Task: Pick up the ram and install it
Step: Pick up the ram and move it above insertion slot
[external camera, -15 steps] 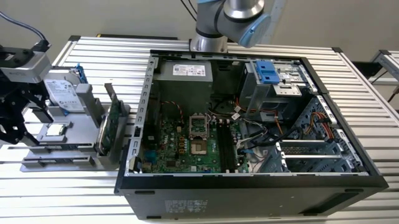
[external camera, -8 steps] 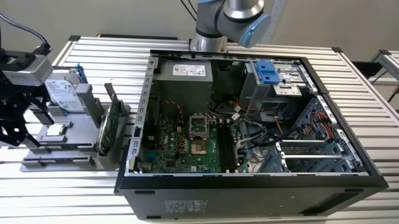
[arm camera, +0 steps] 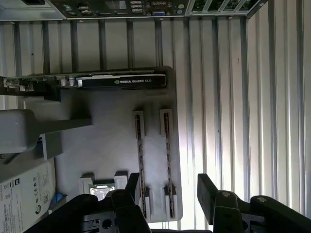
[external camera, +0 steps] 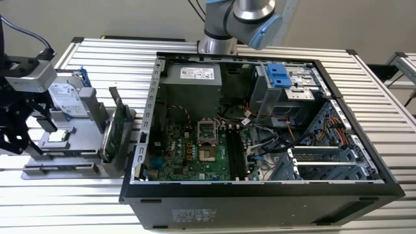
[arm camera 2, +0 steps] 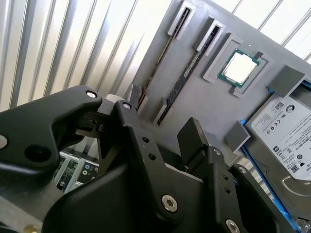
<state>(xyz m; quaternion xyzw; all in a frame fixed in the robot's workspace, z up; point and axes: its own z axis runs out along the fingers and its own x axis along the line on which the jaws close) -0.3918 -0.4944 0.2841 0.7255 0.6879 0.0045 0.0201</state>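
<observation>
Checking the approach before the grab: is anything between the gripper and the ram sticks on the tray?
Nothing visible. In the first wrist view the open gripper hangs over the two ram sticks, which stand edge-on in the grey tray, with only clear space between.

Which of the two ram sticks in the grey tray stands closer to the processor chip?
The inner ram stick, beside the processor chip; the other ram stick runs along the tray's edge.
</observation>
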